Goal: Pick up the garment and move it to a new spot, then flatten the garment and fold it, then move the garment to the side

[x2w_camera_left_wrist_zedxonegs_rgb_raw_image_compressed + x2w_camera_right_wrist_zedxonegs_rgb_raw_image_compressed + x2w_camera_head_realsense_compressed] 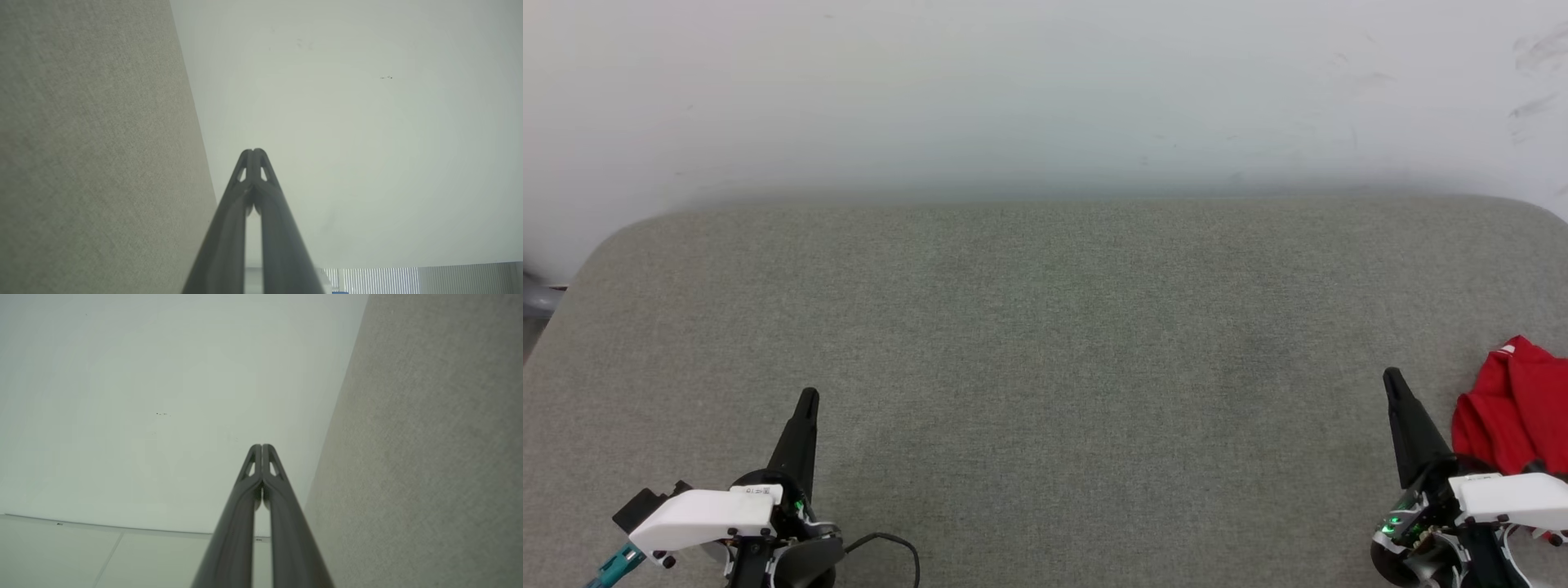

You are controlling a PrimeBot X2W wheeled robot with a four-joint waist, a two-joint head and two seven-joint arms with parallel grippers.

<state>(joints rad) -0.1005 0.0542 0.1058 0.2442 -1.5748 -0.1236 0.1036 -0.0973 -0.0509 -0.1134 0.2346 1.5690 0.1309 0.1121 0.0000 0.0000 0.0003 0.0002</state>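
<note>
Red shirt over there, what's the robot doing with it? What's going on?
Nothing is being handled right now. The red garment lies bunched up on the grey padded surface, at the right edge of the head view and partly cut off by it. The right gripper sits just beside it, shut and empty. The left gripper is far over on the other side, also shut and empty.

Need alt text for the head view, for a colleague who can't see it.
A crumpled red garment lies at the view's right edge on a grey fabric surface, beside the shut right gripper. The shut left gripper sits at lower left, both holding nothing; a pale wall stands behind.
</note>
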